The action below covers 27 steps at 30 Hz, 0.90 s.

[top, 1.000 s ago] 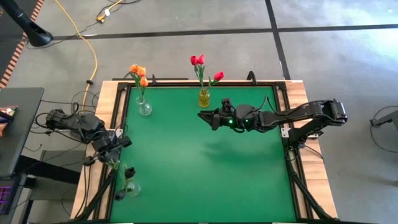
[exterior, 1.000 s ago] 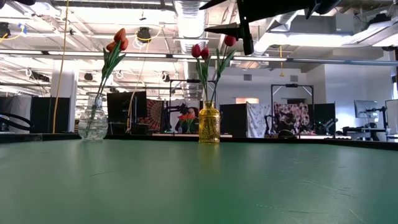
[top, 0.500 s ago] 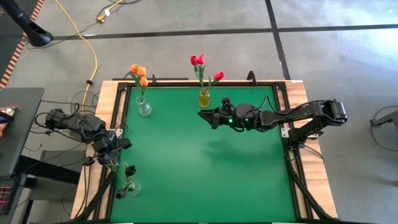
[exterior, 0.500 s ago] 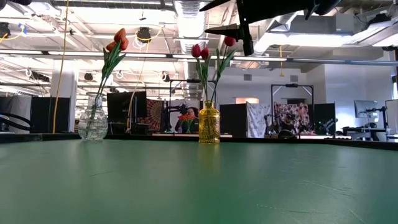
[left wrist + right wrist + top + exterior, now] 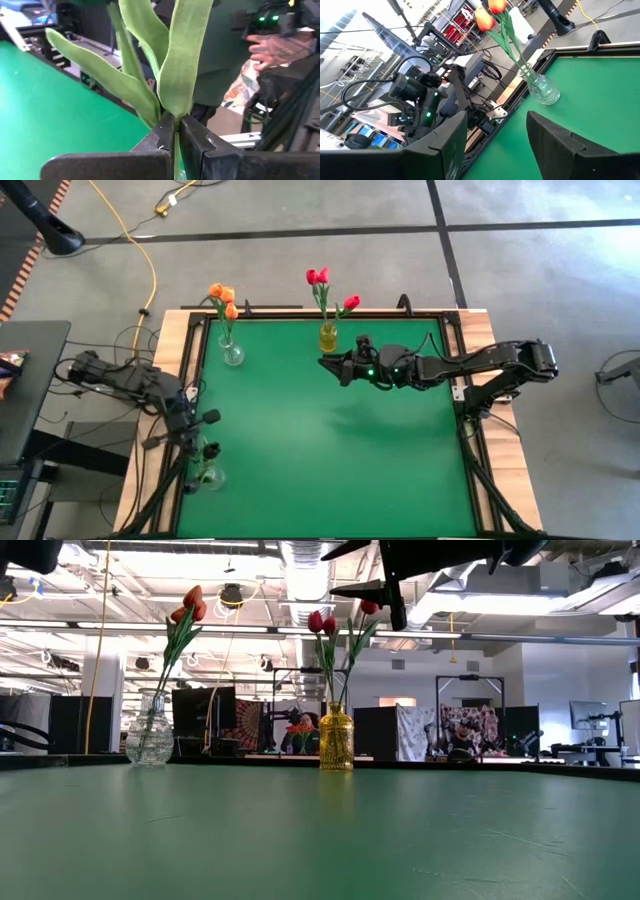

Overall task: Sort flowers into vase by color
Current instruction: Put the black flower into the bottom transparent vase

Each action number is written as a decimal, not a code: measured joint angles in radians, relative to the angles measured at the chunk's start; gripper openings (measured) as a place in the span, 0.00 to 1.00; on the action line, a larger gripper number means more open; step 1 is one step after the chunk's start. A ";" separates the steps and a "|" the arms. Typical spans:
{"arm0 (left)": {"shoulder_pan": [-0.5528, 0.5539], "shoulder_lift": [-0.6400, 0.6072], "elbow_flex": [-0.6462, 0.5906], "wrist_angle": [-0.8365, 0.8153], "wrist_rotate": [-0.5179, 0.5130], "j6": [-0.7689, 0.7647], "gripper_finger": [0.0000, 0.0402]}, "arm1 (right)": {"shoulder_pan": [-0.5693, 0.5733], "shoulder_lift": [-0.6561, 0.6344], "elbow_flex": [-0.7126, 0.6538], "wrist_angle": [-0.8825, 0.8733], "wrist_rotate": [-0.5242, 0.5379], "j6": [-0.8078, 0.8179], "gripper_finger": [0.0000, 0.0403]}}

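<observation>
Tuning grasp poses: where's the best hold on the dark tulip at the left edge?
Low on the stem, just under the leaf fork, from the side: the stem stands upright and thin there. The left end effector is shut on it at that spot.

My right gripper [image 5: 492, 142] fingers spread apart; past them, orange tulips [image 5: 490, 12] upright in clear vase [image 5: 542, 90] on green table [image 5: 600, 100], left arm [image 5: 420, 97] beyond.

Green mat [image 5: 330, 450] covers table under my black arms. Orange tulips [image 5: 222, 296] in clear glass vase [image 5: 231, 353]; red-pink tulips [image 5: 321, 278] in amber-yellow vase [image 5: 328, 337]. Near-black tulips [image 5: 208, 453] beside my left gripper [image 5: 176, 135], dark fingers [image 5: 161, 136] flanking pale green leaves [image 5: 150, 65].
</observation>
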 joint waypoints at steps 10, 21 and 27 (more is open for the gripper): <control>0.000 0.013 0.000 -0.001 -0.049 -0.036 0.00 | 0.000 0.000 0.000 0.000 -0.001 -0.026 0.57; 0.000 0.013 0.000 -0.009 -0.053 -0.160 0.02 | 0.000 0.000 0.000 0.000 -0.002 -0.029 0.57; 0.000 0.013 0.000 -0.019 -0.081 -0.198 0.18 | 0.000 0.000 0.000 0.000 -0.003 -0.041 0.57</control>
